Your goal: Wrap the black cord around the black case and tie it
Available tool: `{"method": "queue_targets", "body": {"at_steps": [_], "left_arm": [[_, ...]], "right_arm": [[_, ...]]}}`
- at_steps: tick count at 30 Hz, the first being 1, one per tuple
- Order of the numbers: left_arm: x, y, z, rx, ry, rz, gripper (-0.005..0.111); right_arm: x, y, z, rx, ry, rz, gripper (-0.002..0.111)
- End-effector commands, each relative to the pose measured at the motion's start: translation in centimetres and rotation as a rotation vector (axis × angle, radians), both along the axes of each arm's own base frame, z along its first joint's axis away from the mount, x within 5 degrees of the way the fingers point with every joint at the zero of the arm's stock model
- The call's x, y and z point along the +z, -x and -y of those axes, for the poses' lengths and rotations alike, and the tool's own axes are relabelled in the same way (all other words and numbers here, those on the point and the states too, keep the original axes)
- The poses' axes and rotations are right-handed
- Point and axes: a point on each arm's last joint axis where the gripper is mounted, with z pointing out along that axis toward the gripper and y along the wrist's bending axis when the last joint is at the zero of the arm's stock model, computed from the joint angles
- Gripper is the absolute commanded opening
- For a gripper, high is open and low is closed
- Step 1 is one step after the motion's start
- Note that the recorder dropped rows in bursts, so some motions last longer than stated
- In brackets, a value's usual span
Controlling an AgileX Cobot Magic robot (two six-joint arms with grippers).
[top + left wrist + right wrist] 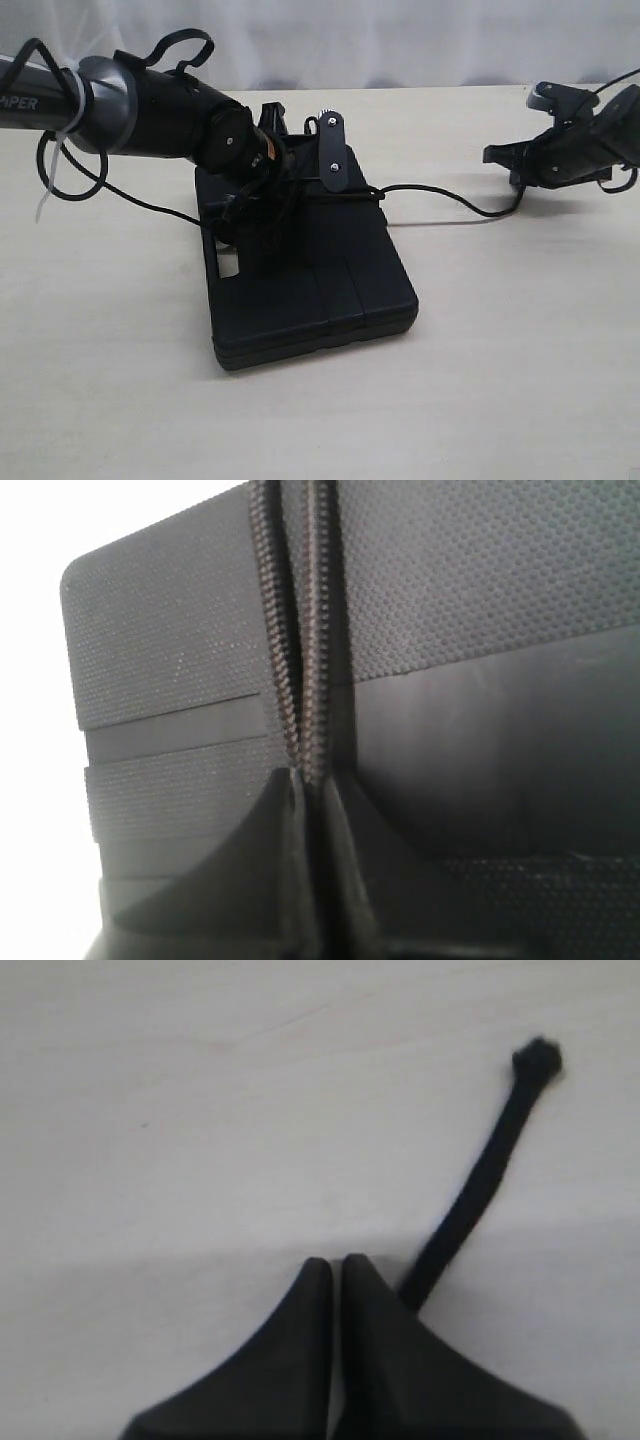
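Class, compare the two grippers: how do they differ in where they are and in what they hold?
The left gripper hangs over the case; the right gripper is off it, over the table. The left pinches two cord strands side by side; the right has one strand, its knotted end free. Both are shut on the cord.

Blown-out glare beside the black case [480,600]

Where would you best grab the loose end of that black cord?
Grip the black cord on the straight stretch just behind its knot, coming down from above, jaws astride it: it lies flat on the table, and the knot should stop slipping.
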Motion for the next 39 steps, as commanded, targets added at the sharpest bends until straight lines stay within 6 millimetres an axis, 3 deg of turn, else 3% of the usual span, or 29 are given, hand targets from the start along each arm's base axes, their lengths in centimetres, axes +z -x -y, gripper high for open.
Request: {"method": "queue_targets", "body": {"at_steps": [1,7,13,19,29,31,36,39], "left_arm": [[-1.3,0.5,-0.6,0.024,-0.034,-0.081,0.000],[-1.3,0.5,-0.6,0.024,-0.033,-0.080,0.000],[-1.3,0.5,-0.6,0.026,-0.032,-0.081,0.000],[-1.3,0.5,-0.6,0.026,-0.032,-0.081,0.000],[-1.3,0.5,-0.6,0.027,-0.029,-0.080,0.000],[-1.3,0.5,-0.6,0.027,-0.029,-0.080,0.000],[-1.3,0.5,-0.5,0.027,-0.025,-0.075,0.000],[-1.3,0.5,-0.5,0.027,-0.025,-0.075,0.000]], "right_arm": [[-2.9,2.0,3.3,-0.008,-0.010,-0.159,0.004],[-3.6,3.6,6.3,-0.081,-0.023,-0.211,0.004],[-3.9,4.5,6.0,-0.058,-0.049,-0.273,0.004],[-0.4,4.7,5.3,0.002,-0.017,-0.248,0.004],[6.7,6.8,-0.6,0.194,0.160,0.001,0.008],[7.4,7.4,-2.2,0.265,0.181,0.015,0.016],[6.9,8.6,-7.1,0.493,0.229,-0.001,0.041],[6.8,9.0,-9.2,0.602,0.264,0.012,0.050]]}}
